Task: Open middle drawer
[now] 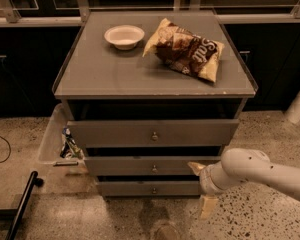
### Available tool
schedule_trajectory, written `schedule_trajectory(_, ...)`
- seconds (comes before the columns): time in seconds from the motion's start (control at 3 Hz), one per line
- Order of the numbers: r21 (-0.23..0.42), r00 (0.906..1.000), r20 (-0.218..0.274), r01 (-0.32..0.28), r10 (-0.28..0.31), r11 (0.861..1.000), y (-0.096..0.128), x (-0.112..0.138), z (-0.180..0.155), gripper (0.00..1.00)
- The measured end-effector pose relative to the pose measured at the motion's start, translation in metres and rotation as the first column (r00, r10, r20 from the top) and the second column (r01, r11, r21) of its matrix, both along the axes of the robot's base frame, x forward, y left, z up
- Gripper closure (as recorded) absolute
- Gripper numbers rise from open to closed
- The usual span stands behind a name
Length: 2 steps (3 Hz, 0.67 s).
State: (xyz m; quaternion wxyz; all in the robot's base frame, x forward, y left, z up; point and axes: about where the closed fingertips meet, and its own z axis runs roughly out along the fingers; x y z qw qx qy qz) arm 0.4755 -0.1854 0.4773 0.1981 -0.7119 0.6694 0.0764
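Observation:
The grey cabinet has three drawer fronts. The middle drawer (125,166) is the mid-sized front, with a small round metal knob (154,168) at its centre, and it stands slightly out from the cabinet. My gripper (201,187) is low at the right end of the middle and bottom fronts, well right of the knob. Its two cream fingers are spread apart, the upper fingertip (194,167) level with the middle drawer and the lower one (207,207) near the floor. It holds nothing.
The taller top drawer (115,133) and the narrow bottom drawer (125,188) each have a knob. A white bowl (124,36) and a chip bag (186,49) lie on the cabinet top (100,69). A clear bin (52,139) stands at the left, with a black bar (21,206) on the floor.

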Motion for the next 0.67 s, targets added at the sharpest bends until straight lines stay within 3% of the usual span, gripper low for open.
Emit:
schedule_trajectory(0.33, -0.018, 0.9995, 0.029, -0.008, 0.008, 1.000, 0.003, 0.016, -0.013, 0.00)
schedule_trajectory(0.67, -0.021, 0.9949, 0.101, -0.002, 0.004, 1.000, -0.001, 0.040, -0.021, 0.00)
